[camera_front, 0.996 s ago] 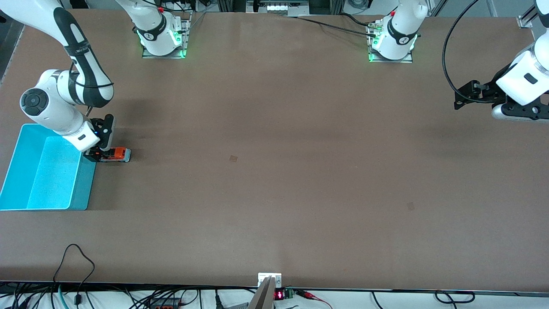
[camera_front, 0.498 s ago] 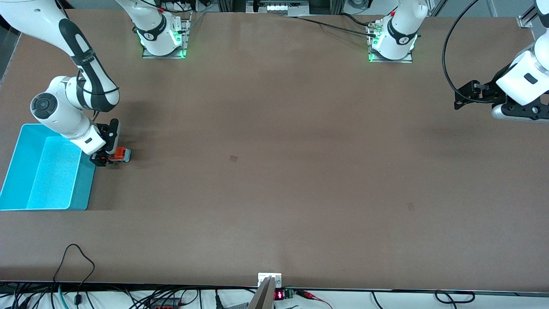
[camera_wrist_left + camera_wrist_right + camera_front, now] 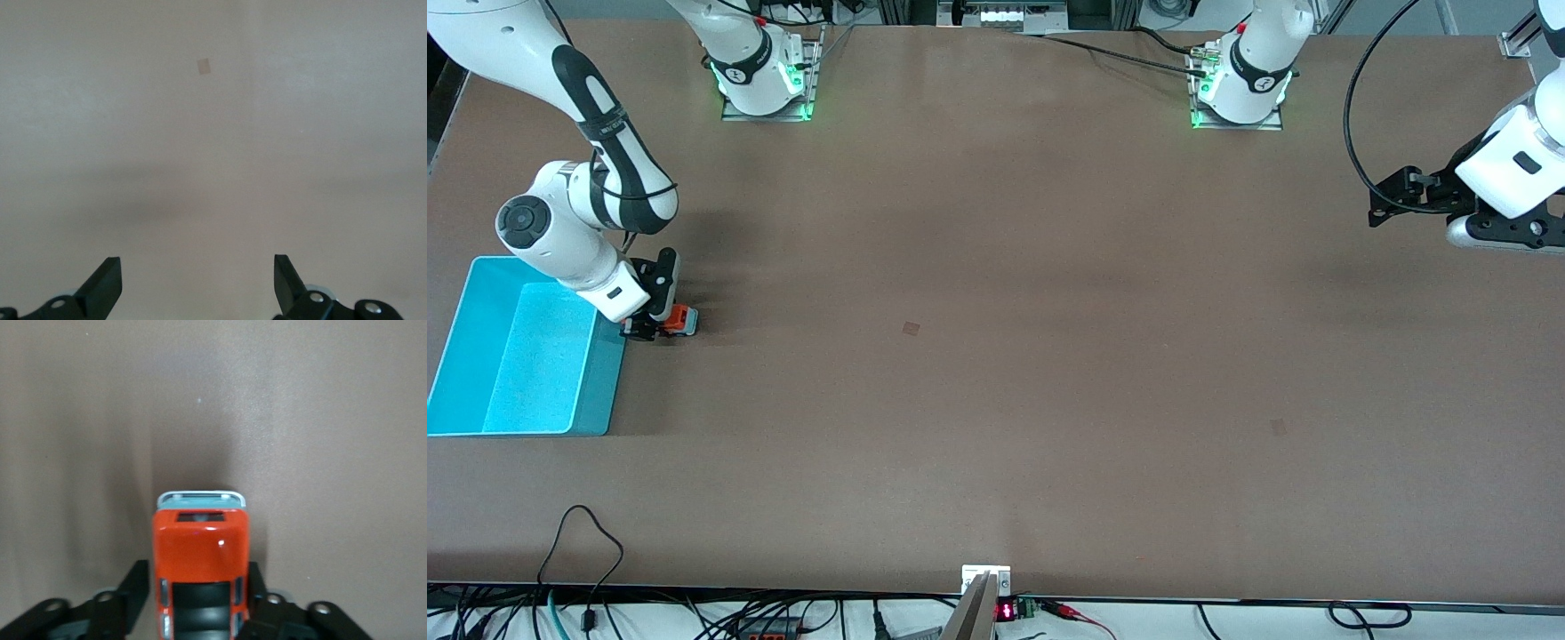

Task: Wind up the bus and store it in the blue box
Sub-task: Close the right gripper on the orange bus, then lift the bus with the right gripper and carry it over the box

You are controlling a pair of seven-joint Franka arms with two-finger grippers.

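1. I am a pair of arms at a brown table (image 3: 1049, 373), seen from a high camera facing me.
2. My right gripper (image 3: 655, 325) is down at the table near the right arm's end, its two black fingers (image 3: 130, 590) pinching the sides of the bus (image 3: 678, 321).
3. The bus is a small orange toy with a dark roof panel and a pale silver-white front. In the right wrist view, the bus (image 3: 200, 570) sits between my fingers with its front pointing away from the gripper (image 3: 200, 607).
4. The bus sits low against the table, just beside the blue box (image 3: 467, 356), at the box's corner farther from the front camera. It is outside the box.
5. The blue box is a turquoise rectangular bin resting on the table at the right arm's end, much longer than the bus.
6. My left arm waits at the left arm's end of the table. My left gripper (image 3: 198, 283) hangs above bare tabletop with its fingers spread wide apart and nothing between them.
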